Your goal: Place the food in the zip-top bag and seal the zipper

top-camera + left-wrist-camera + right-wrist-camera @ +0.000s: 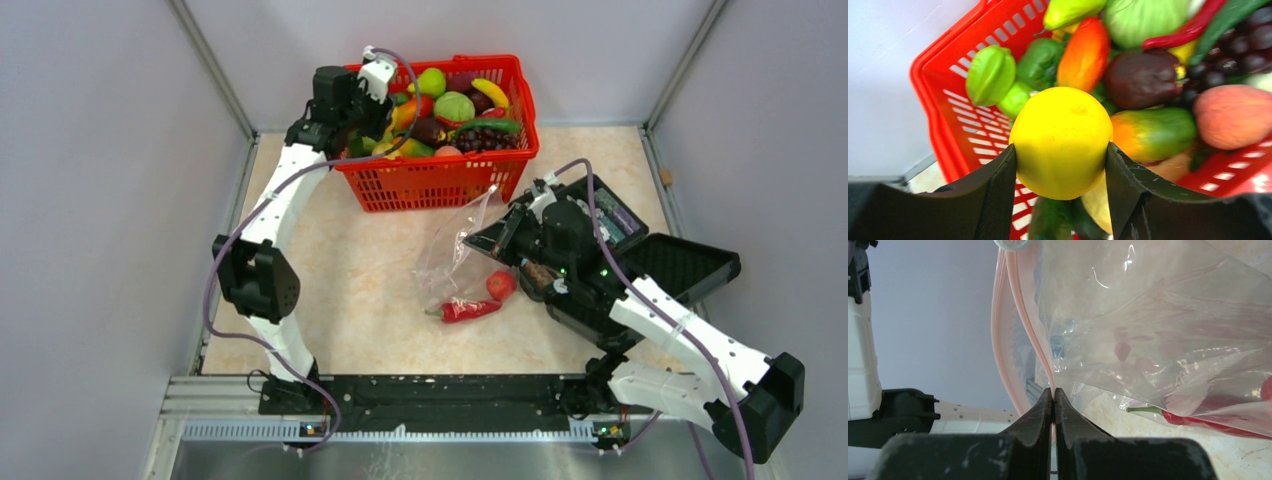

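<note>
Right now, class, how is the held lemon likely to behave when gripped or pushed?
The lemon looks glossy and rounded, so it may slip in the left hand. Being nearly round, it would probably roll if pushed. It shows no dent under the grip, so it is likely stiff.

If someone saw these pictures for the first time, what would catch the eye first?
The red basket, heaped with bright toy food, stands at the table's far edge. Over it the left tool grips a yellow lemon. The right tool pinches the pink zipper of the clear bag, mid-table.
</note>
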You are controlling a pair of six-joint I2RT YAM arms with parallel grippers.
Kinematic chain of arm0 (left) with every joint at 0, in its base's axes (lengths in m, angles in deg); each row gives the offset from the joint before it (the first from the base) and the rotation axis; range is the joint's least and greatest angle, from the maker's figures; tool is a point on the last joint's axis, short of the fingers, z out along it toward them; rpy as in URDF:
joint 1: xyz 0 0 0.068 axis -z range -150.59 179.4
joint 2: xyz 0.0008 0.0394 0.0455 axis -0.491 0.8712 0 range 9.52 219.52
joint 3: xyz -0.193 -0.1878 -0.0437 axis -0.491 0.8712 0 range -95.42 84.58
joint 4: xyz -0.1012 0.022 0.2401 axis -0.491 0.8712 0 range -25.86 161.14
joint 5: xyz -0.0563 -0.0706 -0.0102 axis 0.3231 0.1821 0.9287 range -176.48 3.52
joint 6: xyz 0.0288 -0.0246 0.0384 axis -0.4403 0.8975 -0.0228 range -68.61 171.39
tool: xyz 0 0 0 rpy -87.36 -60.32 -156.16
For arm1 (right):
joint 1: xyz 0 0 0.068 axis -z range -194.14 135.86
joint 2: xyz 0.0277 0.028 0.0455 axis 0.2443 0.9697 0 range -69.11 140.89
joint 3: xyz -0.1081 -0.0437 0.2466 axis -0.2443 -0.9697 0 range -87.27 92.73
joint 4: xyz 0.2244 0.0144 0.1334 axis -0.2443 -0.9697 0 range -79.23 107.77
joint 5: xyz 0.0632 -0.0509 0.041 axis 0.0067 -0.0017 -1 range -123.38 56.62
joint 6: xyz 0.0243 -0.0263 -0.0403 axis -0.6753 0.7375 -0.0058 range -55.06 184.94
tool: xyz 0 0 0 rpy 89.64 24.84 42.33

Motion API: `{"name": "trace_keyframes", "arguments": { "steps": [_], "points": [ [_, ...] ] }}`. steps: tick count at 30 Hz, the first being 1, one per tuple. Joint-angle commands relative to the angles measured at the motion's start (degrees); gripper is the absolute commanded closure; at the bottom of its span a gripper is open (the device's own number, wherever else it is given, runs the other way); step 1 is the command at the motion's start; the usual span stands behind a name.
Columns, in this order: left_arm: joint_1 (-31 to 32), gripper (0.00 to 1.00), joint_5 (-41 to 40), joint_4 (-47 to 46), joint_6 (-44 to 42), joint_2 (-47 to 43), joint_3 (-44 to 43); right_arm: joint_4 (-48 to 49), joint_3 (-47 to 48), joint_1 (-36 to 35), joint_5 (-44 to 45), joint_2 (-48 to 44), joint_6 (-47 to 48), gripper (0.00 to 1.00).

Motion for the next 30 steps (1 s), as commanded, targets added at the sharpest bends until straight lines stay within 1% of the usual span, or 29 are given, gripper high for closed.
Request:
{"name": "trace_keyframes", "arguments": {
  "steps": [1,9,15,16,22,26,28,30],
  "points": [
    [0.0,0.94,10.2,-6.1,7.7,-7.2,5.5,2.4,-0.3,-0.1,0.0,-1.2,-0.3,1.00],
    [0.0,0.93,19.2,-12.4,14.9,-16.8,15.5,2.8,-0.4,-0.1,0.4,-1.2,-0.5,1.00],
    [0.0,0.92,23.9,-17.8,19.7,-26.5,23.5,3.0,-0.1,-0.1,1.0,-0.6,-0.7,1.00],
    [0.0,0.91,24.9,-18.4,22.3,-27.9,24.6,3.1,0.0,-0.2,1.2,-0.5,-0.6,1.00],
    [0.4,0.89,36.1,-22.3,28.2,-37.5,31.0,2.7,1.2,-0.1,2.8,0.4,-1.1,1.00],
    [2.6,0.88,42.7,-22.5,30.2,-42.1,34.8,2.5,2.0,-0.2,4.1,0.9,-1.8,1.00],
    [5.1,0.88,43.8,-21.1,29.6,-43.8,36.5,2.5,2.2,-0.2,4.6,1.1,-2.2,1.00],
    [8.1,0.87,42.9,-19.3,28.6,-45.0,37.6,2.8,2.3,-0.2,4.8,1.2,-2.6,1.00]
  ]
}}
